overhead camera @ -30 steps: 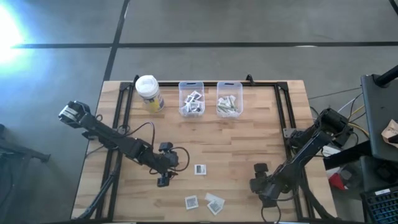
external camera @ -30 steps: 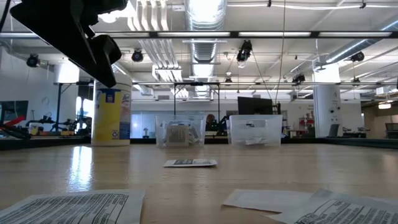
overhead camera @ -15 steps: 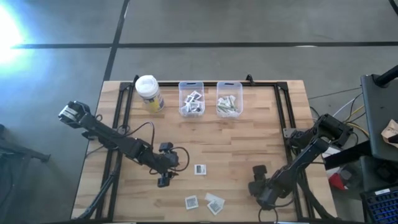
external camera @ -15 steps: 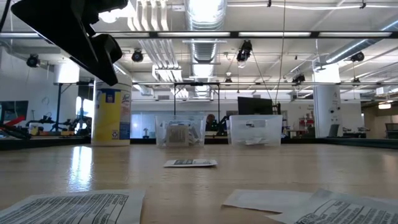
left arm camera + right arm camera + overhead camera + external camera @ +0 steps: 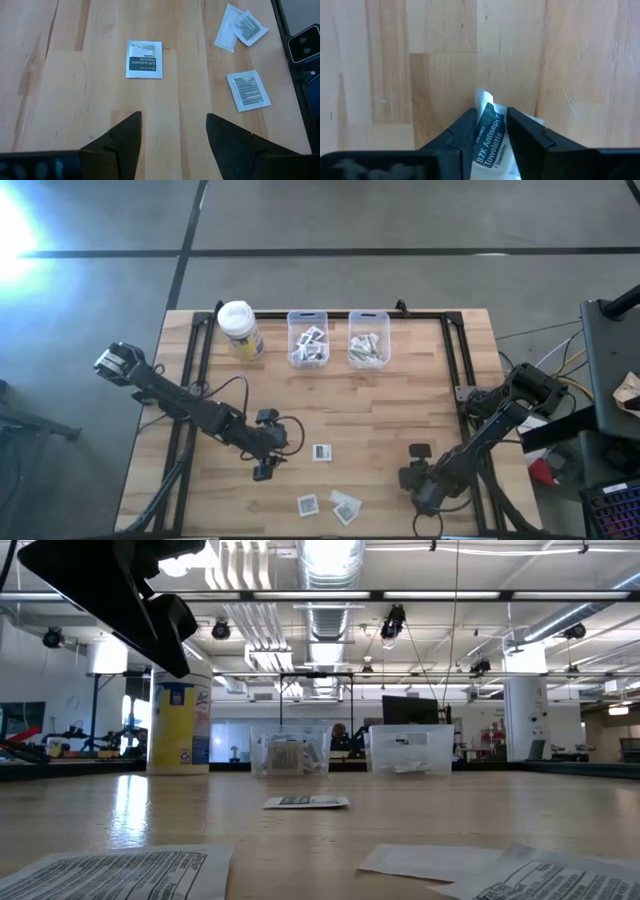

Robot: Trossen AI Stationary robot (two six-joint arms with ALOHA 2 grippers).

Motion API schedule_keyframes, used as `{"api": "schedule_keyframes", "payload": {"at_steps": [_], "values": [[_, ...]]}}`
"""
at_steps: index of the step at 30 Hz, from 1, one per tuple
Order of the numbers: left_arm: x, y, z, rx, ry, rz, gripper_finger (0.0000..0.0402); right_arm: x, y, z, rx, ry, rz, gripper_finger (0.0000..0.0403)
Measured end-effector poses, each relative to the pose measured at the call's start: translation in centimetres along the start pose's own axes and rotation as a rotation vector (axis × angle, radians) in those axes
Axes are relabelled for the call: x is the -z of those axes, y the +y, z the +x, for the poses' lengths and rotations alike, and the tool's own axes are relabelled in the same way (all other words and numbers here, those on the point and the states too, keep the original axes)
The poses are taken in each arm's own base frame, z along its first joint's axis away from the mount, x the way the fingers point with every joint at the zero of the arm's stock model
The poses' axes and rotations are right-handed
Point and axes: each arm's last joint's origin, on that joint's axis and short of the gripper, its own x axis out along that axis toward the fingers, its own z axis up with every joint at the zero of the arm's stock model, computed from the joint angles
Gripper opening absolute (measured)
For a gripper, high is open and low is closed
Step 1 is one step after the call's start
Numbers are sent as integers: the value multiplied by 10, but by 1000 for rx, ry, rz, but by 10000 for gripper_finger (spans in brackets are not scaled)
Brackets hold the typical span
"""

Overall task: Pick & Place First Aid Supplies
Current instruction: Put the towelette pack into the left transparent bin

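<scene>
The first aid supplies are small flat white packets. One packet (image 5: 321,452) lies mid-table, and three more (image 5: 308,504) (image 5: 345,505) lie near the front edge. My right gripper (image 5: 415,480) (image 5: 490,132) points down near the front right and is closing on another packet (image 5: 489,120) printed "BZK Antiseptic Towelette". My left gripper (image 5: 262,470) (image 5: 172,135) hovers open left of the mid-table packet (image 5: 144,60), touching nothing. In the high view the towelette packet is hidden under the right gripper. My right gripper pinches the towelette packet between its two fingers (image 5: 468,131), which press in on two opposite sides. The fingers come from above, pointing down. The packet buckles up between them, and its free edge (image 5: 482,97) curls up past the fingertips. Whether it rests on the wood I cannot tell.
At the far edge stand a yellow container with a white lid (image 5: 240,330) and two clear bins (image 5: 308,338) (image 5: 368,338) holding packets. A black frame (image 5: 455,360) runs along the table's sides. Bare wood lies between the bins and the loose packets.
My right arm has leaned forward and its gripper has sunk a little toward the table. My left arm and the loose packets have kept still.
</scene>
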Motion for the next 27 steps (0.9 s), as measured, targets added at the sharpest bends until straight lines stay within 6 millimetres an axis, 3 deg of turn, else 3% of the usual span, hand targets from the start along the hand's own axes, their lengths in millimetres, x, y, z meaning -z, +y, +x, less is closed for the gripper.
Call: {"api": "schedule_keyframes", "payload": {"at_steps": [12,20,27], "values": [[2,2,0,-36,18,45,213,-16,11,-17,36,-58,-31,34],[12,9,0,-134,86,29,213,-32,13,-27,51,-148,5,28],[31,17,7,-172,133,-1,213,-65,4,-40,121,-291,32,28]]}}
